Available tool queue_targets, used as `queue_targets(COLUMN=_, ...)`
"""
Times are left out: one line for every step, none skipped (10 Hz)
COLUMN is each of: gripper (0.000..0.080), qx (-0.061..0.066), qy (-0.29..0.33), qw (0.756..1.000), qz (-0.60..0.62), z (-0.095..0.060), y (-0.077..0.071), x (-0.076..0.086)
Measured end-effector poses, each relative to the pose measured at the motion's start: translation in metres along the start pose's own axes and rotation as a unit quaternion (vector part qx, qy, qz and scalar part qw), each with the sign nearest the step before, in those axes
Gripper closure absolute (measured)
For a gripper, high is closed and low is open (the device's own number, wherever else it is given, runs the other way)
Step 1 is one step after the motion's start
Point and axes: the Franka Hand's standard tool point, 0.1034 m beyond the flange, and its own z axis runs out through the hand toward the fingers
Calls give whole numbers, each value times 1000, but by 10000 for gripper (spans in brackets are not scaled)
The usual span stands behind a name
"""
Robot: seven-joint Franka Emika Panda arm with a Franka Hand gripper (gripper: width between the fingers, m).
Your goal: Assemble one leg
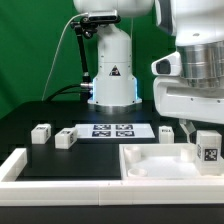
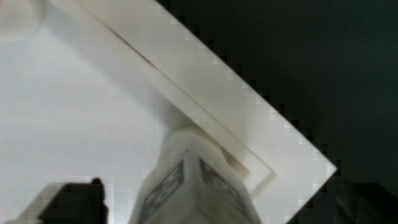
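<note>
One leg point(image 1: 207, 148), a small white block with a marker tag facing the camera, stands upright at the exterior view's right, against the large white tray-like part point(image 1: 150, 170). My gripper point(image 1: 203, 130) hangs just above it, with one dark finger point(image 1: 186, 128) showing beside the leg's top. In the wrist view the leg point(image 2: 199, 185) rises between my gripper's point(image 2: 205, 208) dark fingers point(image 2: 71, 205), with a gap showing on both sides, so the jaws stand open around it. The part's raised rim point(image 2: 196, 85) runs diagonally below.
The marker board point(image 1: 112, 130) lies mid-table before the robot base point(image 1: 112, 85). Two more legs point(image 1: 41, 133) point(image 1: 66, 138) stand to its left in the exterior view, another point(image 1: 166, 131) to its right. A white rail point(image 1: 15, 165) borders the table front.
</note>
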Motion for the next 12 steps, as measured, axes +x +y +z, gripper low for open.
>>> queue_targets(gripper=151, qx=-6, qy=15, qw=998, qz=-60, z=0, y=-3, x=0)
queue_targets(gripper=151, qx=-9, qy=13, qw=993, qz=-120, z=2, y=-1, x=2)
queue_targets(gripper=151, qx=-12, qy=11, qw=988, qz=-154, z=0, y=0, x=3)
queue_targets(gripper=151, qx=-19, qy=9, qw=977, qz=-213, z=-1, y=-1, x=3)
queue_targets(gripper=151, qx=-24, qy=-2, qw=961, qz=-275, z=0, y=1, x=7)
queue_targets(gripper=151, qx=-23, qy=-2, qw=955, qz=-296, z=-1, y=-1, x=8)
queue_targets(gripper=151, qx=-23, qy=-3, qw=938, qz=-345, z=-1, y=0, x=8)
queue_targets(gripper=151, qx=-23, qy=-4, qw=925, qz=-379, z=-1, y=1, x=8)
queue_targets(gripper=267, qx=-23, qy=-4, qw=928, qz=-372, z=-1, y=0, x=8)
queue_targets(gripper=406, qx=-23, qy=-4, qw=928, qz=-372, z=-1, y=0, x=8)
queue_targets(gripper=504, qx=-25, qy=-3, qw=928, qz=-371, z=-1, y=3, x=11)
queue_targets(gripper=504, qx=-25, qy=-4, qw=929, qz=-370, z=-1, y=3, x=11)
